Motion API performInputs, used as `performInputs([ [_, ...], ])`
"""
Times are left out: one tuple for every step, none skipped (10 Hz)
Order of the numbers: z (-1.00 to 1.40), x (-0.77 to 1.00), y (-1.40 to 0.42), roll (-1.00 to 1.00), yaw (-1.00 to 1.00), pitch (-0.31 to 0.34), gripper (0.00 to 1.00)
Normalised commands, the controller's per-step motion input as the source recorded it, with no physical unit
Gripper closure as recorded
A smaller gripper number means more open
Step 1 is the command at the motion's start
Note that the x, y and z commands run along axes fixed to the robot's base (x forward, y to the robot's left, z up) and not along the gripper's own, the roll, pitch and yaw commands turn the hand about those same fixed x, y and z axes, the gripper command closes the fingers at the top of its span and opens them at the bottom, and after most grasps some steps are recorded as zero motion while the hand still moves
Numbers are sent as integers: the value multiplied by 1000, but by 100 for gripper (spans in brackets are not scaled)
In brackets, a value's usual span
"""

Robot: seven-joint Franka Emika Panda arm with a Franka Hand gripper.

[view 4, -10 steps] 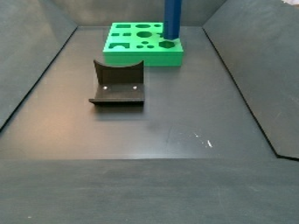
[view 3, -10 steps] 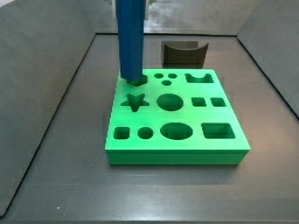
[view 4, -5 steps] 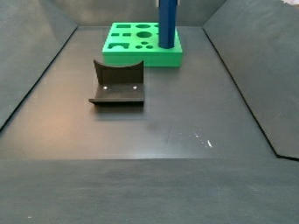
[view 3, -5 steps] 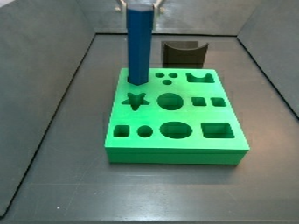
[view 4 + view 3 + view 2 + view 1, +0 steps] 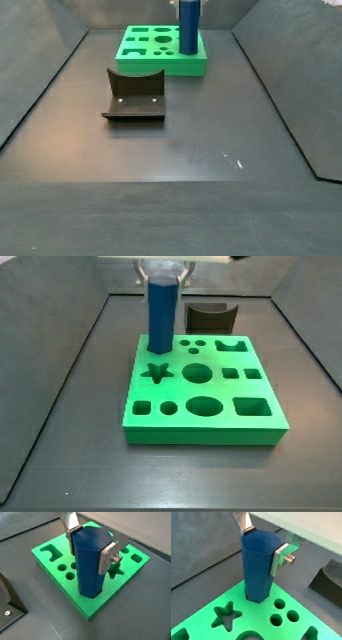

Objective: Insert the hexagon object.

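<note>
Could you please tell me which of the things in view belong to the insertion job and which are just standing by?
In the job:
- hexagon object, upright, its lower end in a corner hole
- green board
- gripper, fingers either side of the peg's top

Standing by:
- fixture, on the floor apart from the board

A dark grey matte floor (image 5: 160, 210), with a pale scuff (image 5: 230, 158) toward four o'clock, meets dull grey panel walls (image 5: 27, 50) at nine, twelve and three o'clock.
</note>
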Motion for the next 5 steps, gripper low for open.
performInputs([
  [-346, -40, -3, 103, 0, -150, 100],
  [-266, 0, 0, 101, 0, -101, 100],
  [-214, 0, 0, 73, 0, -54, 100],
  [-166, 0, 6, 19, 0, 0, 100],
  [-49, 0, 0, 0, 0, -11, 100],
])
